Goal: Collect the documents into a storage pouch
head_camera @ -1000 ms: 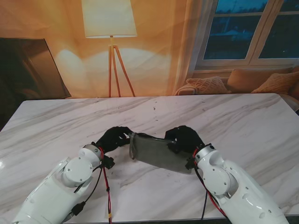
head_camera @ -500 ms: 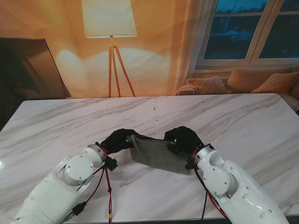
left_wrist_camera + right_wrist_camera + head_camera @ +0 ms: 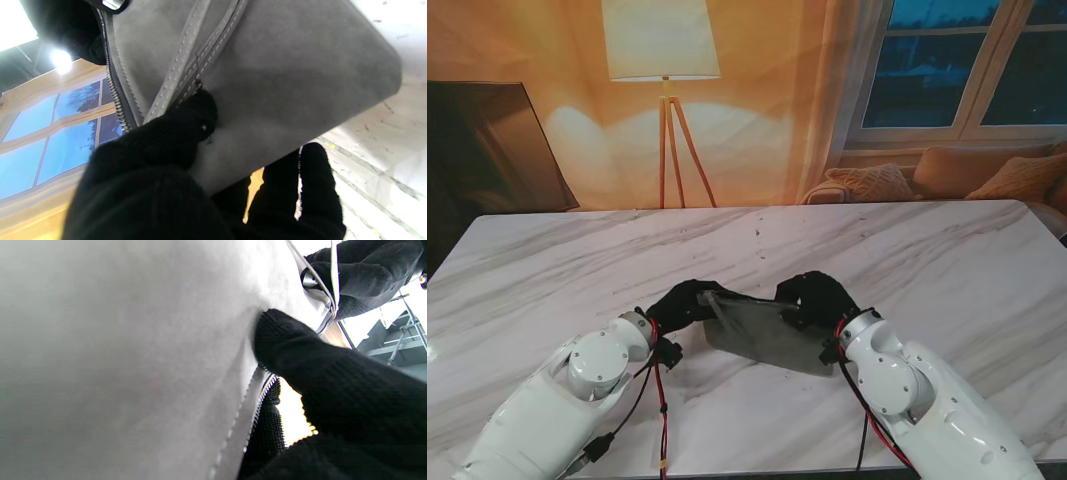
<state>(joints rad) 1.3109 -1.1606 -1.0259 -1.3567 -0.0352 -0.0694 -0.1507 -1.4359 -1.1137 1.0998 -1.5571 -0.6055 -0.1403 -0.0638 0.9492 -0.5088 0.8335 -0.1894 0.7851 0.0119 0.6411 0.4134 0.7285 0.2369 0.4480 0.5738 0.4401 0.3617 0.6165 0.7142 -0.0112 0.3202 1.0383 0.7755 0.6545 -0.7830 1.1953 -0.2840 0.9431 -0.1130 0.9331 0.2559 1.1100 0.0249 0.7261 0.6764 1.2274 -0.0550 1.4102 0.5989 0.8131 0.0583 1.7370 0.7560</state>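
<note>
- Stand view: 2 white arms rise from the near corners and bend toward the middle of the marble table. The left hand and the right hand, both in black gloves, hold the grey pouch between them, the left hand on its left end, the right hand on its right end. The pouch is tilted, its left end farther from me than its right end. It is in the near middle part of the table; if it touches the table top, I cannot tell here. No document is visible in this view.
- Left wrist view: the left hand is clamped on the pouch. 1 finger presses on the grey face beside a stitched strap, and other fingers wrap around the edge of the pouch. This view shows the zipper along the edge, with a metal part at its end, which the stand view does not show. The marble is seen past the pouch corner.
- Right wrist view: the pouch fills most of the picture, very close and blurred. The right hand is closed on it: 1 finger pushes into the grey face, another one lies on the far side of the zipper edge. The left hand shows at the far end, near a metal ring.
</note>
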